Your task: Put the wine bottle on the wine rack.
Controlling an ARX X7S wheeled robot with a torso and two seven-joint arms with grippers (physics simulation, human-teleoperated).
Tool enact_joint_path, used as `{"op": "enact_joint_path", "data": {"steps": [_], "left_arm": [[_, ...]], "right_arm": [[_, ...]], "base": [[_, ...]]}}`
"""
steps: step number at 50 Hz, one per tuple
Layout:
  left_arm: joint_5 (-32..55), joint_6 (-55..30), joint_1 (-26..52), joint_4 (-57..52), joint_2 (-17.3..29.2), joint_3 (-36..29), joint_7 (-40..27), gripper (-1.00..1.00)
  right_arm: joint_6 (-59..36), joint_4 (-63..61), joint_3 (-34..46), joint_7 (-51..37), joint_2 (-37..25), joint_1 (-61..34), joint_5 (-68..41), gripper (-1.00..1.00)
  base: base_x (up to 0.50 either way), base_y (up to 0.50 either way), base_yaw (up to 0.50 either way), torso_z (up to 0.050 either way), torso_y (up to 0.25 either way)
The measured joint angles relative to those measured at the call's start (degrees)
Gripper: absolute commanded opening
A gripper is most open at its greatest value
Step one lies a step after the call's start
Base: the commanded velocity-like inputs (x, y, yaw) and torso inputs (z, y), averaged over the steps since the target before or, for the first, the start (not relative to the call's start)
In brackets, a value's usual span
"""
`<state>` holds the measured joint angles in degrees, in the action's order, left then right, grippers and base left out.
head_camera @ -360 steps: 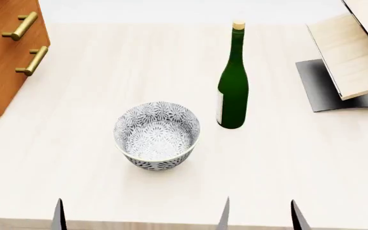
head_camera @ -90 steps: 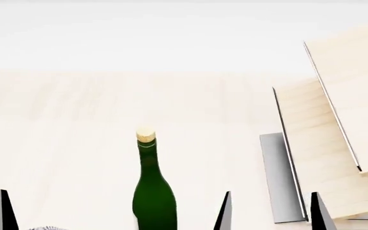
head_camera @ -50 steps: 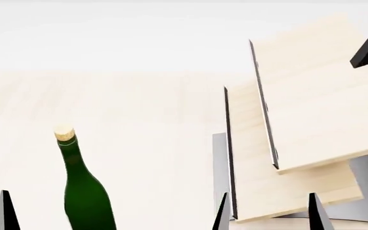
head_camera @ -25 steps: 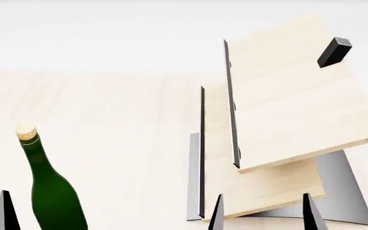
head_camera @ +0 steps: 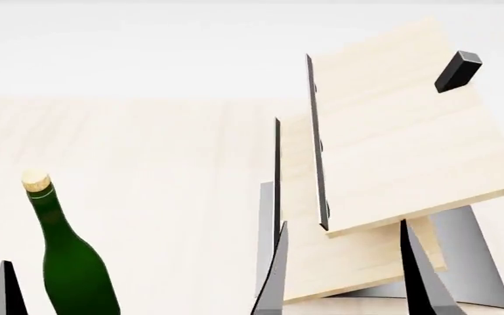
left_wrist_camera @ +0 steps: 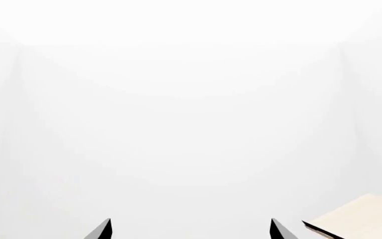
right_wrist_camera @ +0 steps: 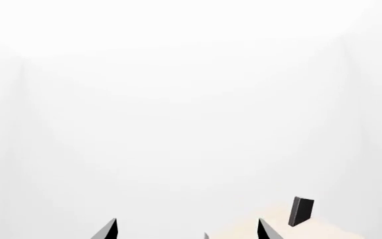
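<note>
Right tool point(head_camera: 342, 272) spread, empty, raised in front of wine rack point(head_camera: 392, 157). Wine bottle point(head_camera: 68, 259) upright on counter point(head_camera: 147, 164), well left of it, just beside left tool point(left_wrist_camera: 189, 230), also spread.

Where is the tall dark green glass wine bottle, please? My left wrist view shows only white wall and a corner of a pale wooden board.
Observer: The head view shows the wine bottle standing upright on the table, left of the wine rack and apart from it.
Operator: Is the right gripper holding anything?
Observer: No, the right gripper is open and empty, its fingers in front of the rack's lower board.
Operator: Does the rack have a stop?
Observer: A black peg sticks up near the upper board's top right corner.
</note>
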<state>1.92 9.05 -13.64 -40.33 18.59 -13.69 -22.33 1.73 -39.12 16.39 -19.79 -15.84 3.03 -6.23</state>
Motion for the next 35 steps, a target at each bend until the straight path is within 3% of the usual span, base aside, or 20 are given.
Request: {"op": "enact_joint_path", "data": {"steps": [21,35], "left_arm": [[0.5,0.0,0.2,-0.2,0.5,0.2,-0.6,1.0],[0.7,-0.1,0.2,-0.2,0.8,0.3,-1.0,1.0]], "right_arm": [[-23.1,-6.0,0.2,-0.2,2.3,-22.1,-3.0,1.0],[-31.6,-3.6,-0.2,1.7,2.8,-32.2,-6.5,1.0]], "base": [[0.0,0.0,0.0,0.0,0.0],[0.0,0.0,0.0,0.0,0.0]]}}
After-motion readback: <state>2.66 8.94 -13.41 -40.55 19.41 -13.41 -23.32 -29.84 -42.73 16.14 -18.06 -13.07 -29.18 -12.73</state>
